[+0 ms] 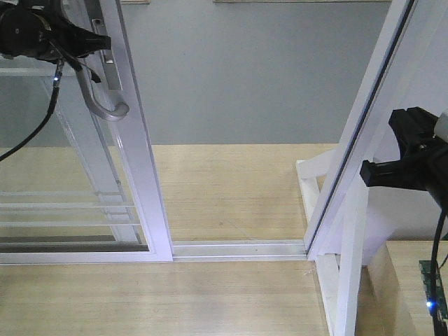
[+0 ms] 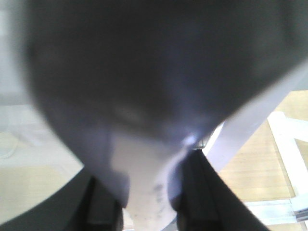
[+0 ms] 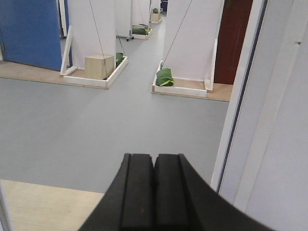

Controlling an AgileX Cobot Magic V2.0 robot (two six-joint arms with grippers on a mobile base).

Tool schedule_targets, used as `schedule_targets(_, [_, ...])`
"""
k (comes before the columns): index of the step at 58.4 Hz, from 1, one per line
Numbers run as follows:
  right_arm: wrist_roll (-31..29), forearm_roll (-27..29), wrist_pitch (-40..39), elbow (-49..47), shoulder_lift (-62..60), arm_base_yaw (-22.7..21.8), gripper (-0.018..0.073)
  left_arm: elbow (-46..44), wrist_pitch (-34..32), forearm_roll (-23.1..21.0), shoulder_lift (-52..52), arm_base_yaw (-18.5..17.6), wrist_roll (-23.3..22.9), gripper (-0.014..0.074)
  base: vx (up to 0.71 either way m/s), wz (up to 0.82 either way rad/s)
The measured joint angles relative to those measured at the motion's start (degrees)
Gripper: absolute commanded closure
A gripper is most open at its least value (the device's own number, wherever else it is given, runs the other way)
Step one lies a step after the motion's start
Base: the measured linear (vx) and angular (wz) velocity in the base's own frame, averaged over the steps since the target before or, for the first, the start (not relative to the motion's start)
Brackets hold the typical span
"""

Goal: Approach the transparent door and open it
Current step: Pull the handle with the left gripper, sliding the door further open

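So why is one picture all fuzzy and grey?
Left wrist view: the grey pull handle sits between the fingers of the left hand, too close to the lens, so it blurs into a dark smear. Front view: sharp and evenly lit, with the frame of the transparent door shiny. Right wrist view: clear too, with the shut right hand dark at the bottom.

The matte black left gripper (image 1: pixel 103 43) trails a thin black cable (image 1: pixel 42 126) carrying a tiny blue-white light (image 1: pixel 54 80). The boxy black right gripper (image 3: pixel 154 161) has grooved rubbery fingers (image 3: pixel 137 192), a second black cable (image 1: pixel 439 238) and a green circuit board (image 1: pixel 430 280) (one blue LED glowing).
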Motion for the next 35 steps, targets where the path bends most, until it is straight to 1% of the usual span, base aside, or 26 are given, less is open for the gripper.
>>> schedule_targets(11, [0.00,0.07,0.00,0.00,0.00,0.00,0.0564,0.00,0.42,0.13,-1.25,2.74,-0.06,0.0596,0.00,0.00])
schedule_targets(25, [0.00,0.07,0.00,0.00,0.00,0.00,0.0564,0.05,1.66,2.74,-3.05,5.11,-0.18,0.0596,0.00,0.00])
schedule_targets(29, [0.00,0.07,0.05,0.00,0.00,0.00,0.0564,1.49,0.96,3.61,-4.29,5.46,-0.24,0.0596,0.00,0.00])
schedule_targets(35, [0.00,0.12,0.05,0.00,0.00,0.00,0.0564,6.57,-0.56,4.83,-8.81,5.84,-0.18,0.0596,0.00,0.00])
